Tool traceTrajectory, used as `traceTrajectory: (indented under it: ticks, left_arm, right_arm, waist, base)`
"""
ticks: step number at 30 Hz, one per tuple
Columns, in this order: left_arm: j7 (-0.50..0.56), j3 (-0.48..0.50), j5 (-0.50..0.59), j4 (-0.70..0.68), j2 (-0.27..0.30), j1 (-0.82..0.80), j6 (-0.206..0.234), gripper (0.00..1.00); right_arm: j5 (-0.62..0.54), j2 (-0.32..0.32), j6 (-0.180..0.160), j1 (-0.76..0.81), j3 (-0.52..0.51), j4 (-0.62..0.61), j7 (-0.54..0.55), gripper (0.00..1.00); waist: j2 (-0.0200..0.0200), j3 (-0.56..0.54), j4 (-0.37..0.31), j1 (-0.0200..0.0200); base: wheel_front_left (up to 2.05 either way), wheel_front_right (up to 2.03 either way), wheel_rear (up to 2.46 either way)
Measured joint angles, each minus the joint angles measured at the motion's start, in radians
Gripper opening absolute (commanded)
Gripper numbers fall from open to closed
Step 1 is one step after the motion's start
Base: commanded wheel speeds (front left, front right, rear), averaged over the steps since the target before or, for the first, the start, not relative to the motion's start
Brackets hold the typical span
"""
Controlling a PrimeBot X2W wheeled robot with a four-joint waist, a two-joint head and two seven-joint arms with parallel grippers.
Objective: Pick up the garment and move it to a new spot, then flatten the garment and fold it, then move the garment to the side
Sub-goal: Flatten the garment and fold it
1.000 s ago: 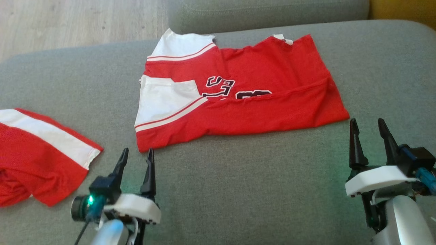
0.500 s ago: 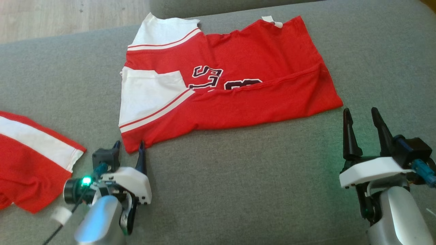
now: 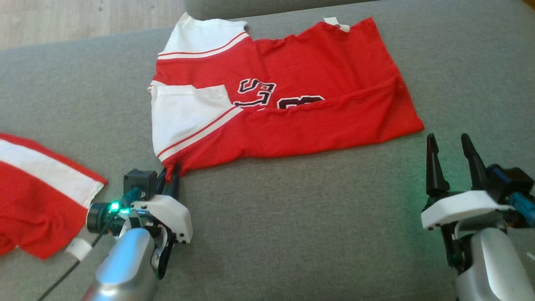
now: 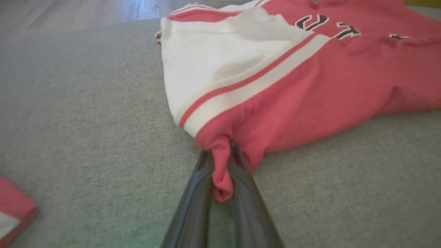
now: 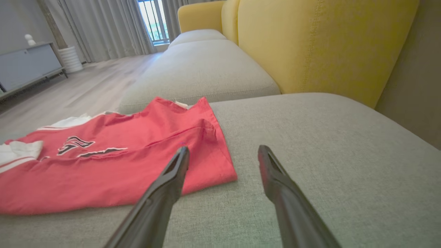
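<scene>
While the red-and-white jersey (image 3: 292,96) lies spread across the grey sofa cushion (image 3: 292,234), its near left corner is bunched into a small red tuck inside the left gripper (image 3: 169,175), whose two dark fingers are pinched together on that cloth. The left wrist view makes the pinch plain: a fold of red fabric is squeezed between both fingers (image 4: 249,187), just below the white sleeve with its red stripe.

Off to the right, the right gripper (image 3: 447,140) hangs near the jersey's near right corner, its two fingers well apart with nothing between them.

I count two red-and-white pieces of clothing. One is the jersey in the middle. The second piece (image 3: 37,196) lies at the left edge of the cushion, well apart from the first and cut off by the frame, so I cannot say what kind it is.

Behind the jersey there is one more grey cushion (image 5: 200,69) and a yellow backrest (image 5: 310,44).
</scene>
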Motion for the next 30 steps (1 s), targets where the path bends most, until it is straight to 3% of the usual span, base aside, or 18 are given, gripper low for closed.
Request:
traceTrajectory:
  ticks: [6, 13, 26, 27, 28, 29, 30]
  left_arm:
    - [-0.132, -0.01, 0.014, -0.078, 0.002, 0.013, 0.001, 0.0]
    - [-0.171, -0.032, 0.044, -0.196, 0.004, 0.013, 0.005, 0.0]
    - [-0.175, -0.056, 0.054, -0.276, 0.011, 0.014, 0.007, 0.0]
    - [-0.175, -0.057, 0.054, -0.276, 0.012, 0.014, 0.01, 0.0]
    - [-0.174, -0.058, 0.054, -0.277, 0.014, 0.014, 0.01, 0.0]
    - [-0.173, -0.059, 0.054, -0.277, 0.016, 0.014, 0.01, 0.0]
    - [-0.17, -0.06, 0.054, -0.277, 0.018, 0.014, 0.013, 0.0]
  right_arm:
    - [-0.034, 0.002, 0.0, -0.07, -0.076, 0.094, 0.094, 1.0]
    - [-0.006, 0.001, 0.0, -0.203, -0.19, 0.303, 0.18, 1.0]
    - [0.041, -0.011, 0.0, -0.449, -0.189, 0.679, 0.141, 1.0]
    - [0.041, -0.013, 0.0, -0.467, -0.184, 0.706, 0.133, 0.72]
    - [0.041, -0.016, 0.0, -0.482, -0.18, 0.733, 0.125, 0.21]
    - [0.045, -0.018, 0.0, -0.494, -0.177, 0.758, 0.115, 0.0]
    - [0.047, -0.02, 0.0, -0.506, -0.173, 0.779, 0.102, 0.0]
  waist:
    - [0.0, 0.001, 0.033, 0.0]
    - [0.0, 0.009, 0.073, 0.0]
    - [0.0, 0.047, 0.099, 0.0001]
    - [0.0, 0.049, 0.1, 0.0]
    - [0.0, 0.05, 0.101, 0.0]
    - [0.0, 0.051, 0.101, 0.0]
    - [0.0, 0.051, 0.102, 0.0001]
  base:
    - [0.0, 0.0, 0.0]
    - [0.0, 0.0, 0.0]
    - [0.0, 0.0, 0.0]
    - [0.0, 0.0, 0.0]
    - [0.0, 0.0, 0.0]
    - [0.0, 0.0, 0.0]
    - [0.0, 0.0, 0.0]
